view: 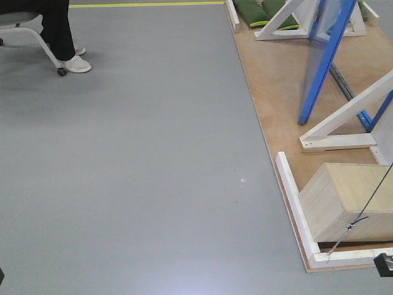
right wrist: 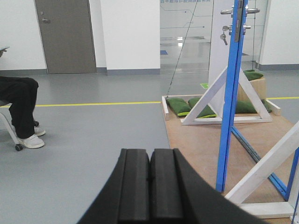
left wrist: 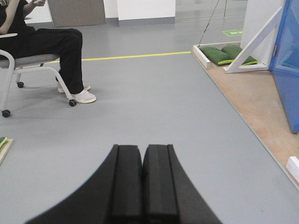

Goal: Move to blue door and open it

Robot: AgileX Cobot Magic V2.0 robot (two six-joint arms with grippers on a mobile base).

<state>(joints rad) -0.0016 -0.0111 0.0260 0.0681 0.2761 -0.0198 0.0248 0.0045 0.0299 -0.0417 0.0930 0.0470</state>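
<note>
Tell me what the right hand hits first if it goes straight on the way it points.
Probably nothing close: the right hand points over grey floor toward a far white wall. The blue door stands right of that line, though depth is hard to judge.

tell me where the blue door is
In the right wrist view the blue door stands edge-on right of centre, on the wooden platform between white braces.

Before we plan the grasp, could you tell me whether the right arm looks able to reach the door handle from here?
Probably not yet. The right gripper sits shut and low, while the handle is high on the blue door, which stands edge-on farther ahead on the wooden platform.
</note>
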